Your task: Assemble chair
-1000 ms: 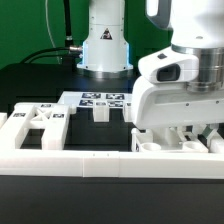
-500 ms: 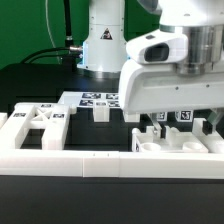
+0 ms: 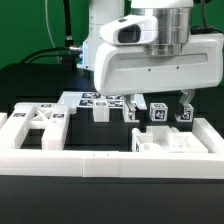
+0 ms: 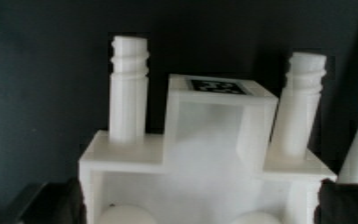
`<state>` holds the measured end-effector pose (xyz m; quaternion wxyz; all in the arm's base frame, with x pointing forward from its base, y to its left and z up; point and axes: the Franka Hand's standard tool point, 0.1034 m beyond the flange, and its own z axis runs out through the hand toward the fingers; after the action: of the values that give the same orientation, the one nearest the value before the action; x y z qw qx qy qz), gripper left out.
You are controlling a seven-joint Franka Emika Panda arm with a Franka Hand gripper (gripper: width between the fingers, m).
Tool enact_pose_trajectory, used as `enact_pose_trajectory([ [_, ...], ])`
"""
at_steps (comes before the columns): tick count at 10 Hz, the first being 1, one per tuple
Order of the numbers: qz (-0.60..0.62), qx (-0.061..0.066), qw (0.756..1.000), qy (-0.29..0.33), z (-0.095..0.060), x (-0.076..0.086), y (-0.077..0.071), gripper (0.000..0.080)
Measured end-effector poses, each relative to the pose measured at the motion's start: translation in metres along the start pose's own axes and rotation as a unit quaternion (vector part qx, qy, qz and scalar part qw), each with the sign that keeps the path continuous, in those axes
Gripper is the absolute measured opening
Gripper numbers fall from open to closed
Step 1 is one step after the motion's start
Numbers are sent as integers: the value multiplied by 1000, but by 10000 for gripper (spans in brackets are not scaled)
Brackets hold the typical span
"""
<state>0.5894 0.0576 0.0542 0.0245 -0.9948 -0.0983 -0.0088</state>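
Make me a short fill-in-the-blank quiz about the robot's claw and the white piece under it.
1. The gripper hangs with its jaws ___, holding nothing.
2. The white piece under it has ___ ribbed pegs sticking out.
3. Its square tag is printed black and ___.
Missing words: open; two; white.

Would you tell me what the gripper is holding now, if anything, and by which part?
Nothing, it seems: the gripper stands open, its fingers spread either side of the pegged white chair part without clamping it.
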Motion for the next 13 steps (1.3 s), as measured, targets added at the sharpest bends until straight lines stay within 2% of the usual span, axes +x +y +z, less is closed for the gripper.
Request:
enact_pose_trajectory([
  [1, 10, 2, 1000, -3, 2, -5, 5, 649],
  [2, 32, 4, 999, -9, 5, -17, 18, 649],
  [3, 40, 2, 999, -9, 6, -35, 24, 649],
  [4, 41, 0, 999, -13, 7, -56, 22, 649],
  [5, 42, 0, 999, -16, 7, -70, 20, 649],
  [6, 41, -3, 999, -7, 7, -78, 18, 649],
  [8, 40, 3, 999, -31, 8, -77, 17, 649],
  [10, 41, 24, 990, -134, 9, -89, 10, 649],
  [11, 55, 29, 983, -172, 15, -90, 13, 649],
  [13, 59, 36, 968, -240, 19, -102, 6, 649],
])
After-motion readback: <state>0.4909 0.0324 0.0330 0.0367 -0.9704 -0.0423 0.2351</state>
